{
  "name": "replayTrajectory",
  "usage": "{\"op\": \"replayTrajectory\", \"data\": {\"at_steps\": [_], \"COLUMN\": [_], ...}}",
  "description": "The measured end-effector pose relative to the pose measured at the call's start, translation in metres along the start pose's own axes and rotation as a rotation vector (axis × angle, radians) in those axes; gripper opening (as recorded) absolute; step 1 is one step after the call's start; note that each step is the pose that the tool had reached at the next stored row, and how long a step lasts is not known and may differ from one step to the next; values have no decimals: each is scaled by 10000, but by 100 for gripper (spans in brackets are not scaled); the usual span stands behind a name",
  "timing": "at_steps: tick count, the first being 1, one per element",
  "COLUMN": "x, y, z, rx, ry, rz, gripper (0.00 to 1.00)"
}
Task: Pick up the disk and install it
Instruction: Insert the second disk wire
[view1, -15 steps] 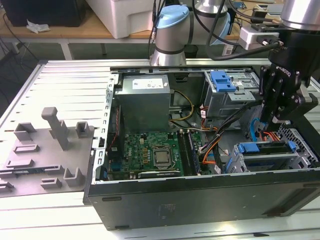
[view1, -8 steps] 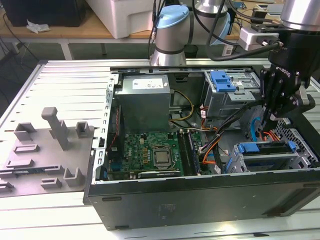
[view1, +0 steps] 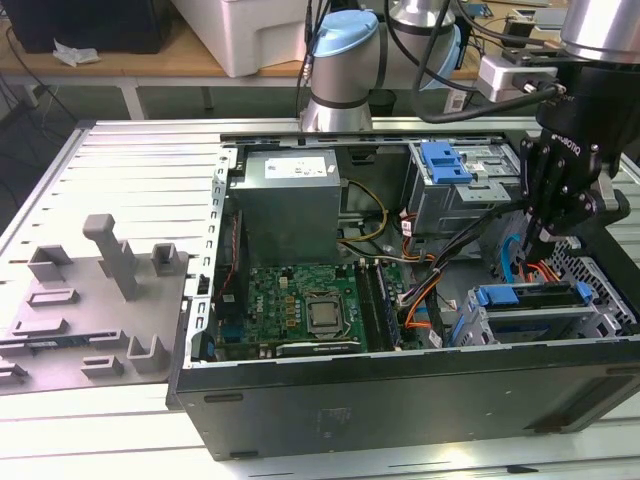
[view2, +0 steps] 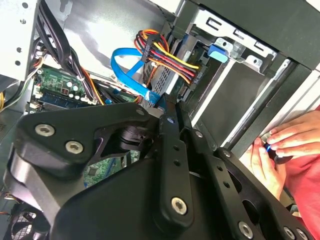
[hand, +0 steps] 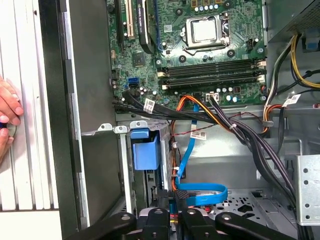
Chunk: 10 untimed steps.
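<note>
Inside case, disk (view1: 530, 298) standing on edge, crosswise

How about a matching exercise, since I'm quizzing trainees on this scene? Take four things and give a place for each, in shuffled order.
Things:
1. grey metal power-supply box
2. square silver processor socket
3. black pincer
4. person's hand

Places:
A. on the green motherboard
B. outside the black computer case, by the slatted table
C. inside the case, behind the motherboard in the exterior view
D. inside the case at the exterior view's right

Pairs: 1-C, 2-A, 3-D, 4-B.
</note>
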<state>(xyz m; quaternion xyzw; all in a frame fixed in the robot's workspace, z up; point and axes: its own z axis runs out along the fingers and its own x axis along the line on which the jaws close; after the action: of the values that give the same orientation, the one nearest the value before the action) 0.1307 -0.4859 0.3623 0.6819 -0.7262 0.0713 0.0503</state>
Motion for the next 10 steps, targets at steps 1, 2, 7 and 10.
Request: {"op": "replayTrajectory", "data": {"at_steps": [1, 2, 7, 10], "x": [4, 9, 44, 68], "y": [0, -1, -2, -4], "z": [0, 1, 7, 12], "rx": [0, 0, -3, -4], "ry": [-2, -6, -29, -44], "rz": [0, 1, 4, 4], "gripper": [16, 16, 16, 16]}}
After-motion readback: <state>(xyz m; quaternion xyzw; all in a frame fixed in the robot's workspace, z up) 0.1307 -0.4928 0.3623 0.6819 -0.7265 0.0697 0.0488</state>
